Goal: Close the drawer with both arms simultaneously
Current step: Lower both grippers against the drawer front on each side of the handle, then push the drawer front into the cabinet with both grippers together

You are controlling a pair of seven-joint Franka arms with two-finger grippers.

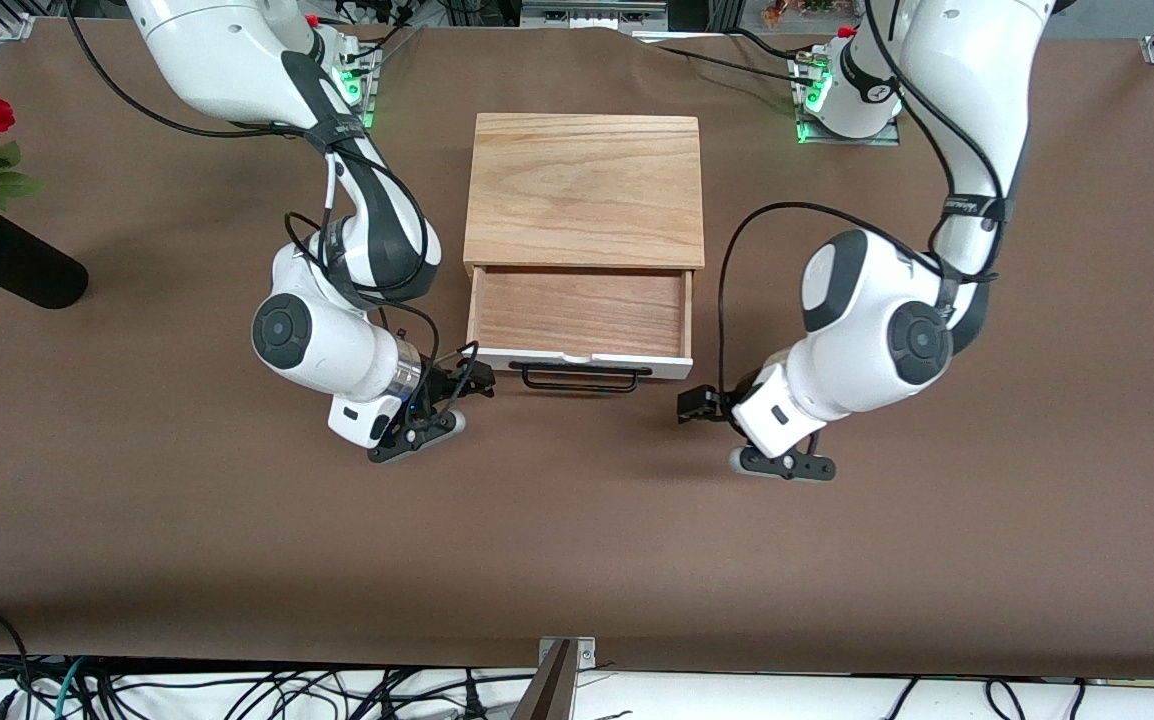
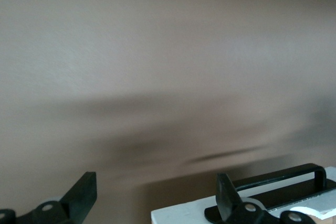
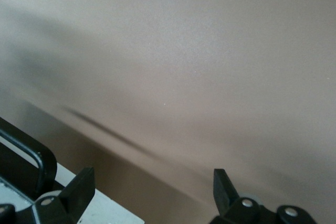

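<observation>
While the shallow light-wood drawer with its white front panel (image 1: 585, 361) stands pulled out of the small wooden box with the wood-grain top (image 1: 584, 190), you have a gripper at each end of that panel. The left gripper (image 1: 699, 403) hovers beside the panel's corner toward the left arm's end of the table, its fingers (image 2: 84, 192) spread apart and holding nothing. The right gripper (image 1: 464, 385) sits by the other corner, fingers (image 3: 224, 188) likewise spread and empty.

Expect the drawer to be light, stiff and free-sliding; the box itself looks light enough to skid if you shove unevenly. Push flat on the white panel near both ends, not on the thin black wire handle (image 1: 581, 375), which would likely flex or catch a finger.

You cannot see the drawer's runners, and neither fingertip touches the panel. Both wrist views cut off the panel and show mostly the brown table covering (image 1: 577, 540).
</observation>
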